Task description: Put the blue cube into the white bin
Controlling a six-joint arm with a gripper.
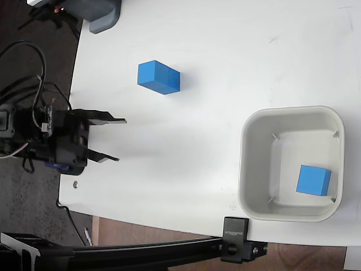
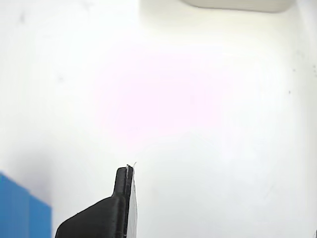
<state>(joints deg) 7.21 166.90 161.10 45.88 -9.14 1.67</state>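
The gripper is held apart and empty at the bench's left edge, one blue cube lying nearby, another inside the white bin.

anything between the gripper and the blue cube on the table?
No. In the fixed view only bare white table lies between the open gripper and the cube. The bin sits off to the right.
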